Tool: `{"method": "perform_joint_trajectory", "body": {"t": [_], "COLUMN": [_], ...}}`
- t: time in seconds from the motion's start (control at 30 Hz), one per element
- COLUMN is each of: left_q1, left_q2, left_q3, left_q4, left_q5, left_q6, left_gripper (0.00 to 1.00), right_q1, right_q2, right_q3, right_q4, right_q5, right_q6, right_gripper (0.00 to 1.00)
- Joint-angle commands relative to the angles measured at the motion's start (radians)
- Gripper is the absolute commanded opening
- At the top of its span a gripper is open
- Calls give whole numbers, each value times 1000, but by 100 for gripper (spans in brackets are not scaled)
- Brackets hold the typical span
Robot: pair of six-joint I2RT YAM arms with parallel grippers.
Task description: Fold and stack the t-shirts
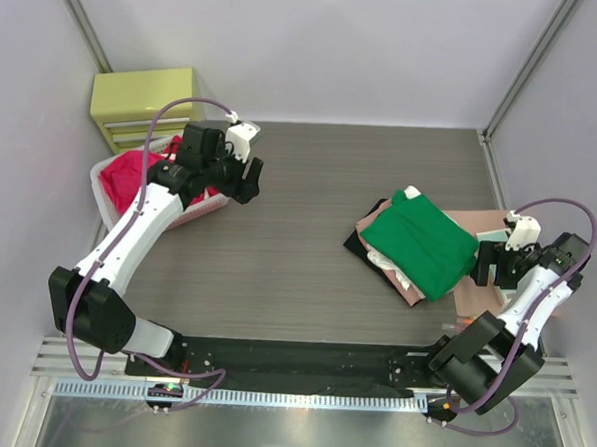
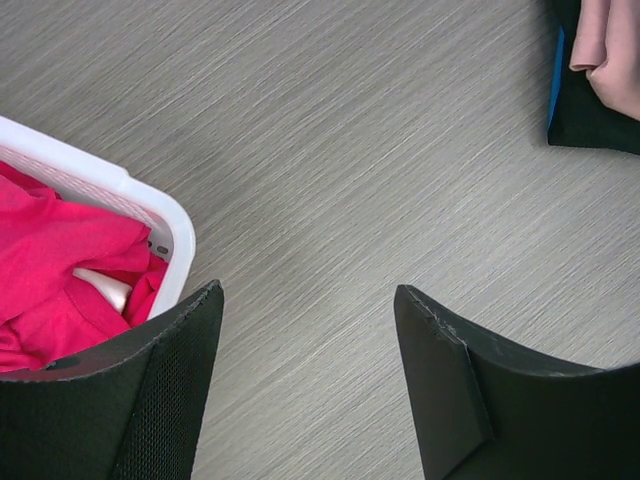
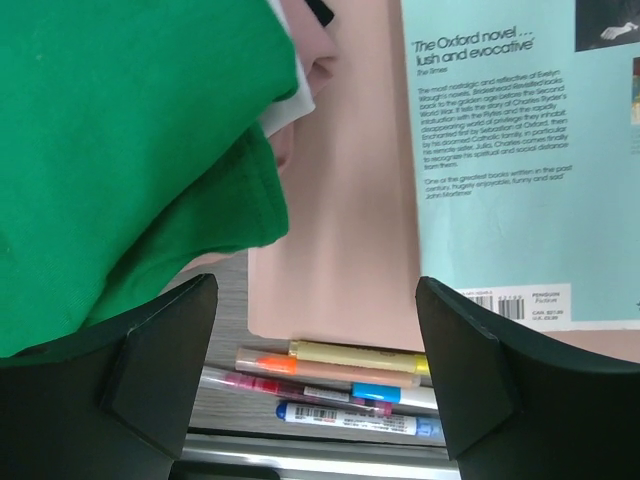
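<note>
A bright green t-shirt [image 1: 423,240] lies folded on top of a stack at the right of the table, with pale pink, white and black t-shirts under it. Red t-shirts [image 1: 131,175] are heaped in the white basket [image 1: 98,198] at the left. My left gripper [image 1: 242,186] hangs open over bare table just right of the basket, nothing between its fingers [image 2: 170,380]. The red cloth [image 2: 60,270] shows at its left. My right gripper [image 1: 499,266] is open and empty beside the stack's right edge, with the green t-shirt [image 3: 130,150] at its left.
A yellow-green drawer box [image 1: 144,105] stands at the back left. Under the right gripper lie a pink folder [image 3: 350,200], a teal-covered book [image 3: 520,150] and several pens [image 3: 340,390] near the table's edge. The basket rim [image 2: 150,205] is close to my left finger.
</note>
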Motion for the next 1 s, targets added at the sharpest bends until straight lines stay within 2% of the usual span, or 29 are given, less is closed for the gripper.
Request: {"method": "perform_joint_trajectory", "body": {"t": [0.0, 0.2, 0.3, 0.37, 0.4, 0.6, 0.77, 0.97], "left_q1": [2, 2, 2, 2, 2, 2, 2, 2], "left_q2": [-24, -21, -25, -28, -28, -4, 8, 8], "left_q3": [-9, -9, -9, -12, -10, 0, 11, -1], "left_q4": [15, 13, 13, 13, 12, 2, -7, -7], "left_q5": [-2, -3, -3, -3, -3, 18, 32, 39], "left_q6": [20, 21, 20, 21, 23, 14, 9, 9], "left_gripper": [70, 70, 70, 70, 70, 70, 70, 71], "right_q1": [13, 28, 45, 74, 91, 198, 214, 215], "right_q2": [-84, 4, 18, -16, -68, -226, -193, -212], "right_q3": [-46, -55, -116, -178, -242, -376, -330, -272], "right_q4": [21, 29, 143, 330, 452, 677, 694, 668], "right_q5": [-30, -54, -18, 74, 116, 297, 354, 344], "right_q6": [-23, -37, 8, 66, 80, 169, 221, 219], "right_gripper": [87, 85, 77, 76, 77, 83, 84, 85]}}
